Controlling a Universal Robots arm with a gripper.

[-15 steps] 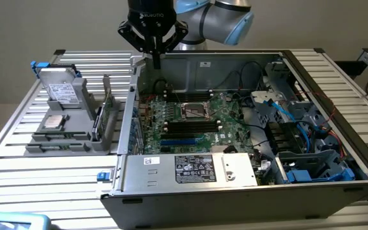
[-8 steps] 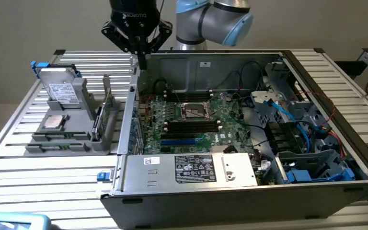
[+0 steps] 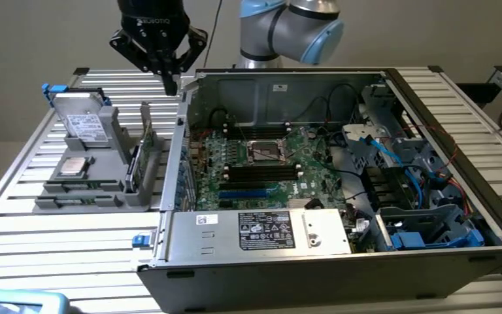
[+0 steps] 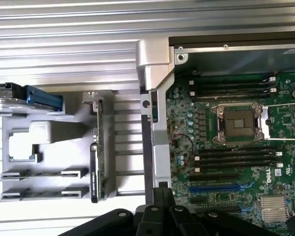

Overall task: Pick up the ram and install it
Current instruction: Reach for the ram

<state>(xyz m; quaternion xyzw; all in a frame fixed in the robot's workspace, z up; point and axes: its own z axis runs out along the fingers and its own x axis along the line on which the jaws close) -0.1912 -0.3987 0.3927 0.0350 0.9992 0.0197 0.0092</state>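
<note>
**Gripper empty over case edge; ram in tray**

- Gripper (image 3: 172,85) (image 4: 160,191): hangs above the case (image 3: 260,278) (image 4: 154,54), over the wall nearest the tray (image 3: 99,175) (image 4: 63,142). Fingers pressed together, nothing between them, touching nothing.
- Tray: grey, on the table (image 3: 59,248) just beside the case, on the exterior view's left of it.
- Ram (image 3: 81,188): seems to be the thin stick in one of the tray's two long narrow slots, well outside the case. It sits edge-on and is hard to tell from the slot.
- Also in the tray: upright green card (image 3: 151,149) (image 4: 100,147) on the side nearest the case; silver processor (image 3: 70,166) (image 4: 21,145) and a drive (image 3: 81,121) farther from the case.
- Inside the case: board (image 3: 273,186) (image 4: 285,118) lies flat, and its black memory slots (image 3: 260,171) (image 4: 236,157) look bare.
</note>
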